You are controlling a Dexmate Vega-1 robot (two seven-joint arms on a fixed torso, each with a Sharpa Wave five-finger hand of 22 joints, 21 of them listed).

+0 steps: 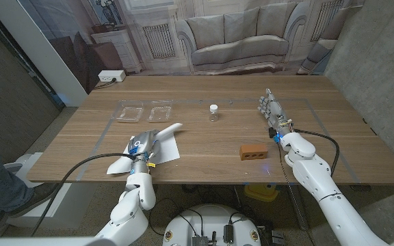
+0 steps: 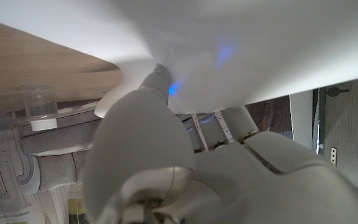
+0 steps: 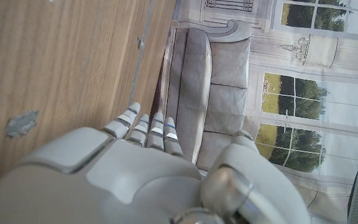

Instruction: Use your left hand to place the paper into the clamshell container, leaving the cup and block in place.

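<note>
Step in hand: the grab-and-lift of the paper (image 1: 164, 140), w/ the carry to the container (image 1: 146, 113) not yet done. In the head view the left hand (image 1: 142, 145) sits at lower left of centre, on the sheet; the paper curls up off the bench (image 1: 204, 147) at its far end, so it looks gripped rather than just touched. The left wrist view backs this up: white sheet draped right over the fingers (image 2: 160, 78), pressed against them. Exactly how the fingers pinch it can't be made out, too close and blurred.

The container lies open, 2 clear halves side by side, just above the paper in the frame, upper left of centre. The cup (image 1: 213, 112), small and clear w/ a white lid, stands mid-frame, to the right of the container and well apart from the sheet. The block (image 1: 254, 152), brick-coloured, is lower right of centre.

The right hand (image 1: 271, 109) is at right of the frame, holding nothing, fingers straight and close together, as the right wrist view also shows.

Next move, as I judge it: lift the sheet clear, carry it up-frame over 1 of the halves, then let go. Sheet looks wider than a half, so it prob. needs crumpling or folding in. Keep the swing away from the cup.
</note>
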